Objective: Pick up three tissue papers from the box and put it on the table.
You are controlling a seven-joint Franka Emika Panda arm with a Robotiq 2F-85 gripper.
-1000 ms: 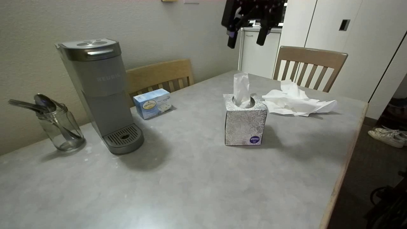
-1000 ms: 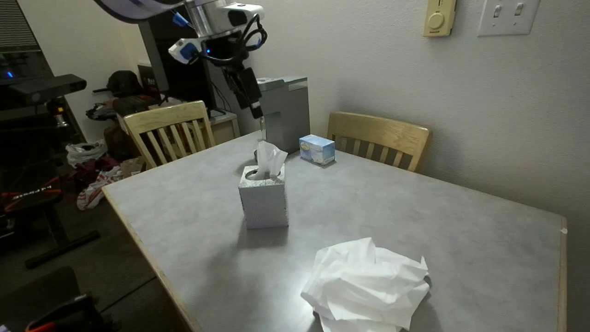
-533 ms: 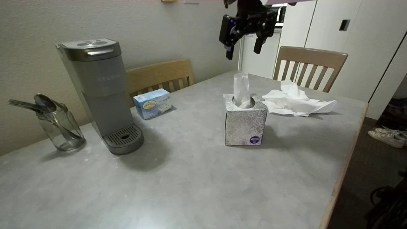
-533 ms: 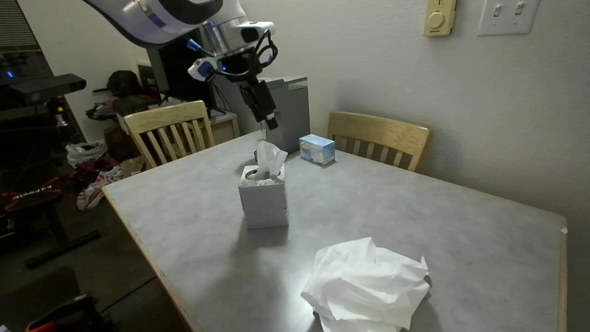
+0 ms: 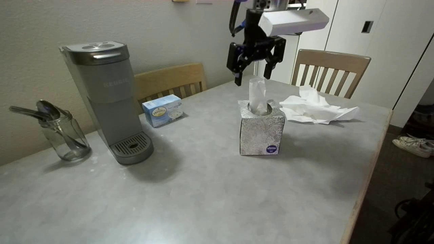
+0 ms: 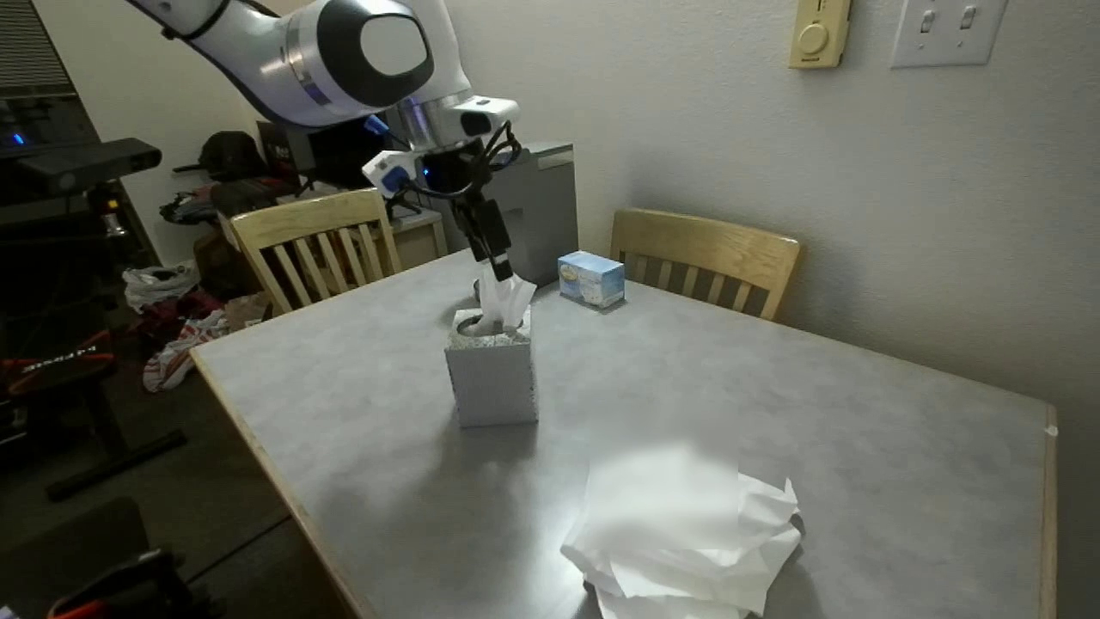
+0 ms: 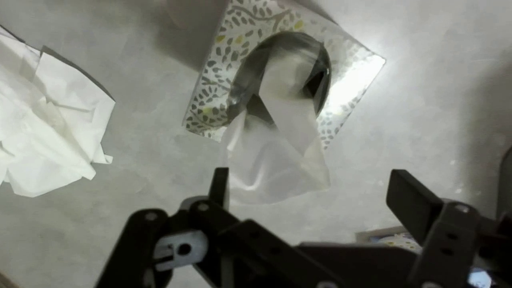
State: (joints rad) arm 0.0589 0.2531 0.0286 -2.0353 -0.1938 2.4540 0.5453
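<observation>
Where the grey worktop (image 5: 203, 198) runs along the wall (image 5: 142, 30) on the left of an exterior view, a glass jar (image 5: 64, 142) holds cutlery (image 5: 48, 109). Next stands a grey coffee maker (image 5: 112, 91) with KEURIG on its front, then a light-blue box (image 5: 163, 110) whose oval label seems to read TWININGS, with a wooden chair (image 5: 173, 76) behind.

Further right, a silver-patterned tissue box (image 5: 261, 134) stands upright on the worktop; the purple oval (image 5: 272, 149) low on its side reads Kleenex, a little blurred. A white tissue (image 5: 257, 95) sticks up out of its round opening. Just above hangs the gripper (image 5: 253, 80), its jaws spread wide; whether they touch the tissue I cannot tell. Right of the box, on the same worktop, lie crumpled tissues (image 5: 315, 106), the number of sheets unclear, and past them are a second chair (image 5: 331, 56) and, on the floor, white shoes (image 5: 412, 145).

The KEURIG and Kleenex lettering and the shoes show only in an exterior view. An exterior view takes in more of the white robot arm (image 6: 266, 64), plus a yellow wall dial (image 6: 820, 34) and light switches (image 6: 948, 33); print on the dial is too small to read. Only the wrist view shows the box top's leaf pattern (image 7: 212, 92) clearly, crumpled tissues to its left.
</observation>
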